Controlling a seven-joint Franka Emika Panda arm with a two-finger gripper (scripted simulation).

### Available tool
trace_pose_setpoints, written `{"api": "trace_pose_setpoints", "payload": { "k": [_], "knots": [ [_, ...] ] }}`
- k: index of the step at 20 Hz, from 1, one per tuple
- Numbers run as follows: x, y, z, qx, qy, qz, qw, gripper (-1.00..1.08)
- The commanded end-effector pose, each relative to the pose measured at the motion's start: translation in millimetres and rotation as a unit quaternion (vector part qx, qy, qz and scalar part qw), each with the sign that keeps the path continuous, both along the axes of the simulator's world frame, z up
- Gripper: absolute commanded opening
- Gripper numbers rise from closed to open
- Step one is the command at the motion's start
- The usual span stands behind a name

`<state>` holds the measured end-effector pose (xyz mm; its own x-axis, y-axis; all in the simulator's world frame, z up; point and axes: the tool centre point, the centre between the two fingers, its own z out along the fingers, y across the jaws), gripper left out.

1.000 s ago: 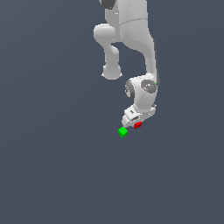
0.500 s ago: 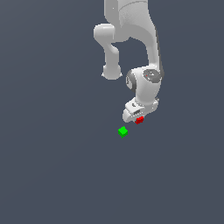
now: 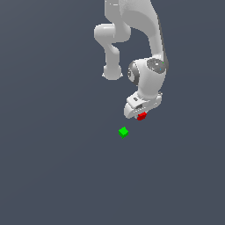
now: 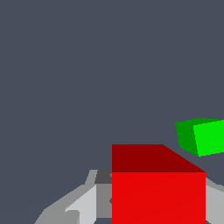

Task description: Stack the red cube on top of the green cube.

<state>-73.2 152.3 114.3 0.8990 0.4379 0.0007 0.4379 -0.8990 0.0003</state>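
Observation:
The red cube (image 3: 141,116) is held under the white hand of the arm, my gripper (image 3: 140,115) shut on it and lifted off the floor. In the wrist view the red cube (image 4: 157,188) fills the space between my grey fingers (image 4: 83,205). The green cube (image 3: 123,132) rests alone on the dark floor, down and toward the exterior view's left of the held cube, apart from it. The wrist view also shows the green cube (image 4: 203,136) just beyond the red one, with a gap between them.
The white arm (image 3: 149,66) hangs down from the top of the exterior view over the plain dark grey floor (image 3: 52,167).
The gripper has risen with the red cube in it, moving up and away from the green cube. The green cube has stayed where it was.

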Motion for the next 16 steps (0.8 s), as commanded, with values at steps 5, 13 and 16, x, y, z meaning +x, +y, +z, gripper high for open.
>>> {"api": "trace_pose_setpoints", "payload": {
  "k": [5,13,16],
  "knots": [
    [3,-6,-3,0.0,0.0,0.0,1.0,-1.0],
    [30,-50,-27,-0.001,0.0,0.0,1.0,-1.0],
    [43,-69,-37,-0.001,0.0,0.0,1.0,-1.0]
  ]
}}
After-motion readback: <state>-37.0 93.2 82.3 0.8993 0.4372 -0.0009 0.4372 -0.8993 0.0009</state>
